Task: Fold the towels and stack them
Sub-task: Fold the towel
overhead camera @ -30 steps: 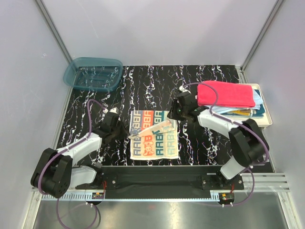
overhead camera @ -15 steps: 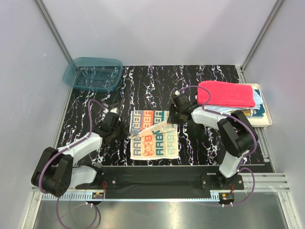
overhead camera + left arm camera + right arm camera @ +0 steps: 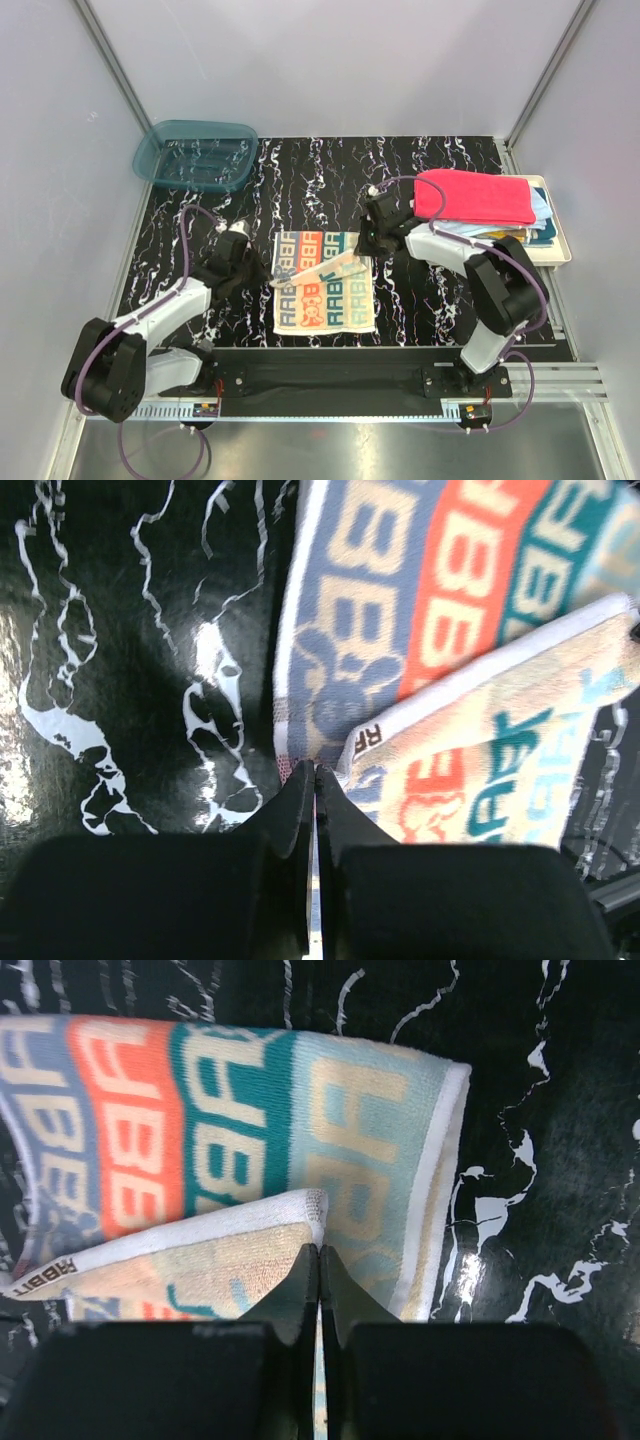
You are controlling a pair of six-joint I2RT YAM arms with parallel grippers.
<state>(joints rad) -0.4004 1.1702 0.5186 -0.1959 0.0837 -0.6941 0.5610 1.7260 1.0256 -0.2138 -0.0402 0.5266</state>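
1. The lettered towel (image 3: pixel 325 290) lies on the dark marbled surface (image 3: pixel 300 180), close to the front edge and between the two arms. Its rows of red, teal and grey-blue letters face up.
2. Its near edge is lifted and turned toward the back. This leaves a pale strip of the underside running slantwise across the cloth from the left tool (image 3: pixel 264 281) to the right tool (image 3: pixel 363 250).
3. The left tool is pinched closed on the left corner of that turned edge. In its wrist view the fingers (image 3: pixel 295 815) meet with no gap, and cloth is caught at their tips (a small printed label on the hem sits just beside them).
4. The right tool is likewise clamped tight on the other corner. Its fingers (image 3: pixel 300 1295) press together at the white hem of the flap, with the rest of the towel spread flat beyond them.
5. Of the two held corners, the left one sits nearer the front than the right.
6. Off to the right, a cream tray (image 3: pixel 562 248) carries a pile of folded towels. The red-pink towel (image 3: pixel 475 197) is on top, and a light blue towel (image 3: pixel 541 203) peeks out beneath it. Other colours show at the near side, too small to name.
7. A translucent teal bin (image 3: pixel 195 155) sits at the far left corner of the surface, well apart from the lettered towel.
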